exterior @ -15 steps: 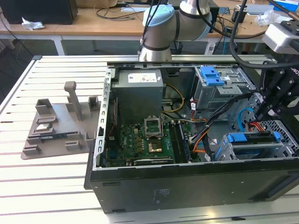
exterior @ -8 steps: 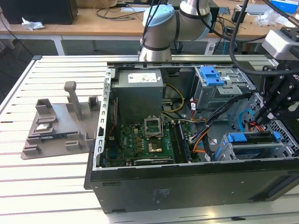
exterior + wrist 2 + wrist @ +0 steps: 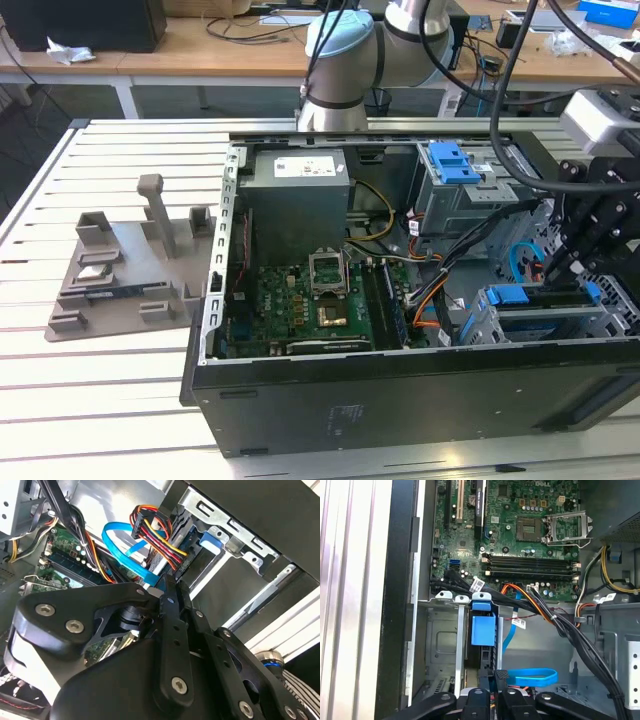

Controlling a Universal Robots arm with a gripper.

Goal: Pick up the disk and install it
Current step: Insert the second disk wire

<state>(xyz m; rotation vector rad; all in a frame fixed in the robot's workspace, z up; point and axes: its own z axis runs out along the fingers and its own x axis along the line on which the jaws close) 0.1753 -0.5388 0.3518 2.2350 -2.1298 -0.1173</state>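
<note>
Disk (image 3: 545, 318) sat in drive bay at computer case's (image 3: 400, 400) front corner, exterior view's right, blue rails (image 3: 505, 296) along its edges; in first wrist view blue rail end (image 3: 483, 629) stood in metal cage (image 3: 442, 650). Gripper (image 3: 565, 262) hung directly above disk, fingers drawn together, clamped on nothing visible; whether touching disk, could not tell. Blue flat cable (image 3: 530, 676) looped just beside gripper. Green motherboard (image 3: 310, 310) lay mid-case, grey power supply (image 3: 297, 195) behind. Grey fixture (image 3: 125, 265) lay on slatted table (image 3: 90, 400), well apart.
</note>
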